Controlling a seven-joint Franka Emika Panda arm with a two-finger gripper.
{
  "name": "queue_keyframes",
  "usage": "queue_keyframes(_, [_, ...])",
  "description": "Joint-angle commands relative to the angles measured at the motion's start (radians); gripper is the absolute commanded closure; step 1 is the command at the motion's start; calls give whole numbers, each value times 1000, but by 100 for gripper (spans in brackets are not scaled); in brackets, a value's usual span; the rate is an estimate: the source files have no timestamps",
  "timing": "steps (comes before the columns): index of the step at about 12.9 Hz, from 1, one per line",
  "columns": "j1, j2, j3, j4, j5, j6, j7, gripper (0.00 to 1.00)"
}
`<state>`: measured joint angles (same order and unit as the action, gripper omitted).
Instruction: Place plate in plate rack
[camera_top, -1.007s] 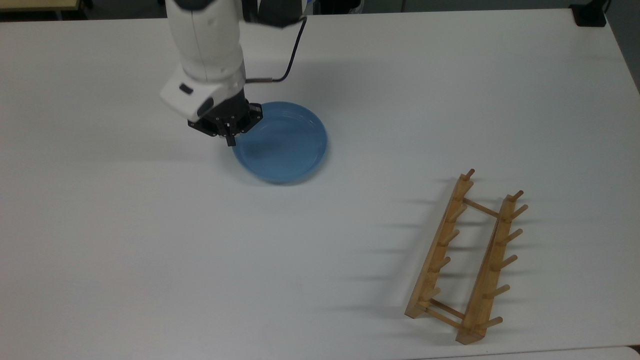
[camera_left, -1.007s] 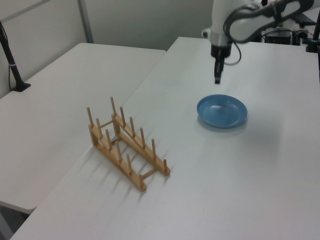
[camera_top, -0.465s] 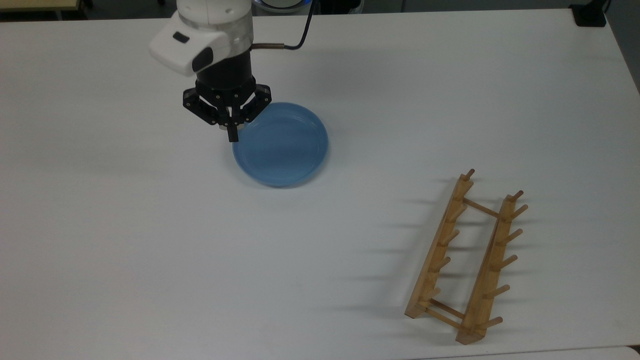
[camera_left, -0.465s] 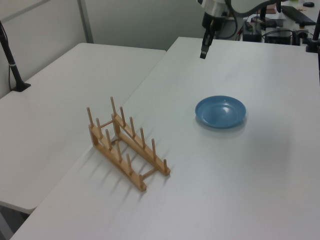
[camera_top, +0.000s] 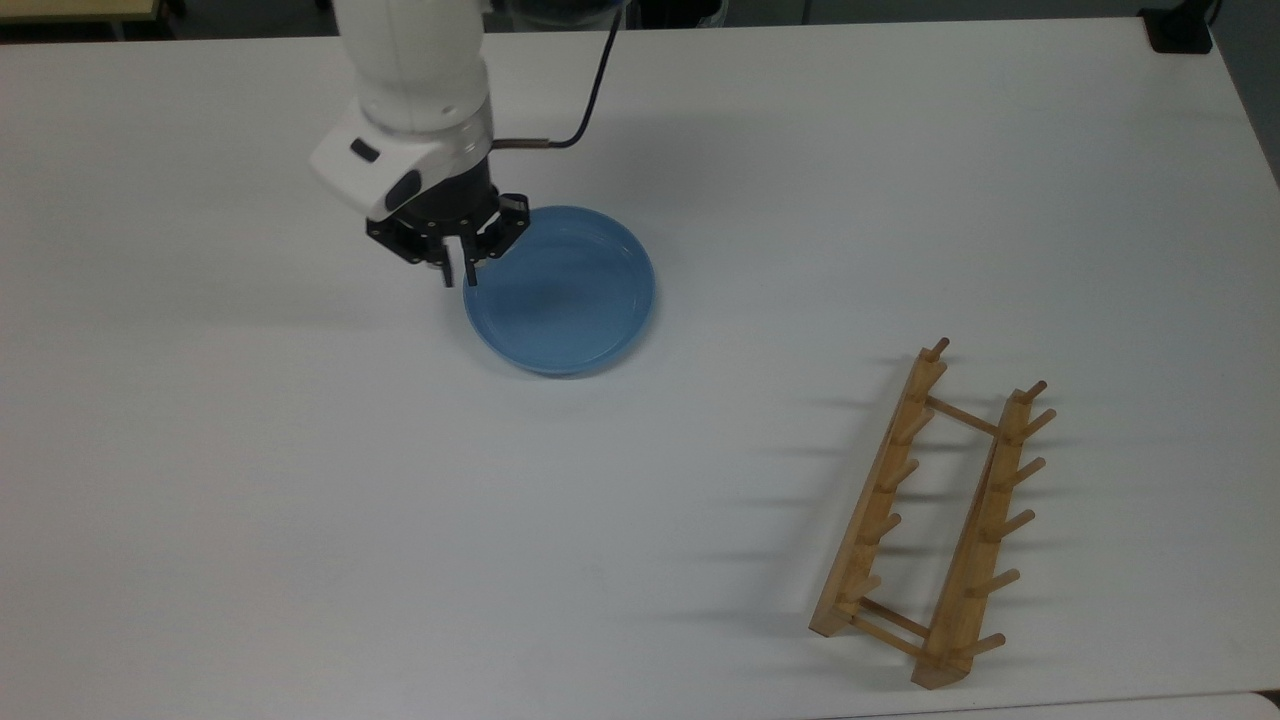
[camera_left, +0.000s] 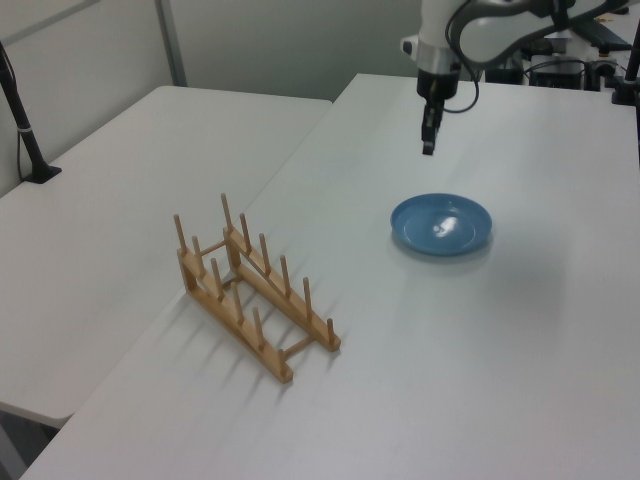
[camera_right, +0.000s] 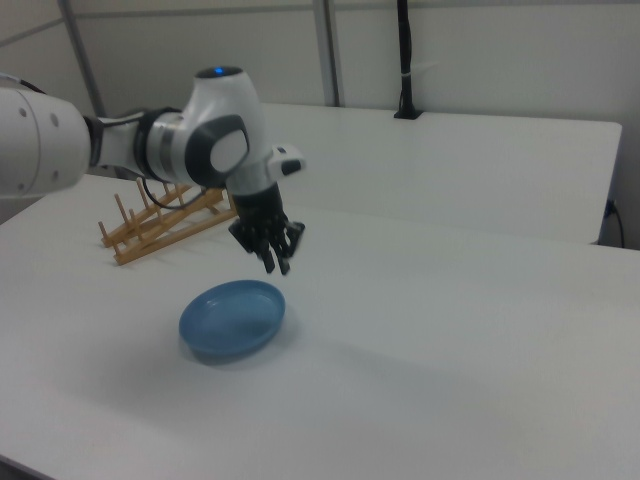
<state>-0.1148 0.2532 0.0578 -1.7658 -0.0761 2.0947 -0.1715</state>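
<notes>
Lying flat on the white counter (camera_top: 250, 480), well apart from the plate rack (camera_top: 930, 520): the plate (camera_top: 565, 290), light-blue and glossy. Hovering above its rim at the top view's left, not touching: the gripper (camera_top: 458, 272), fingers slightly parted, pinching nothing. Likely rigid, slick and breakable (ceramic or hard plastic, cannot tell which), probably modest in weight. Best taken at the raised rim, one finger inside and one outside, then tipped upright between pegs

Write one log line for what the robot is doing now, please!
phase: approach | gripper: open, above plate rim, not touching | plate: flat on table | plate rack: empty, apart from plate
</notes>
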Motion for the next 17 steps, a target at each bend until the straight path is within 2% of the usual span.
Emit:
queue_keyframes(1, [-22,38,1,-43,-13,7,-30,10])
queue_keyframes(6, [-31,112,1,-44,-11,37,-19,10])
queue_keyframes(8, [-29,136,1,-46,-11,48,-3,15])
queue_keyframes(10, [-25,153,1,-50,-10,51,27,31])
queue_keyframes(11, [-22,155,2,-53,-8,50,45,43])
queue_keyframes(12, [-19,155,4,-53,-5,48,56,50])
queue_keyframes(14, [-16,155,25,-53,1,38,102,76])
queue_keyframes(17, [-17,153,39,-52,1,34,141,93])
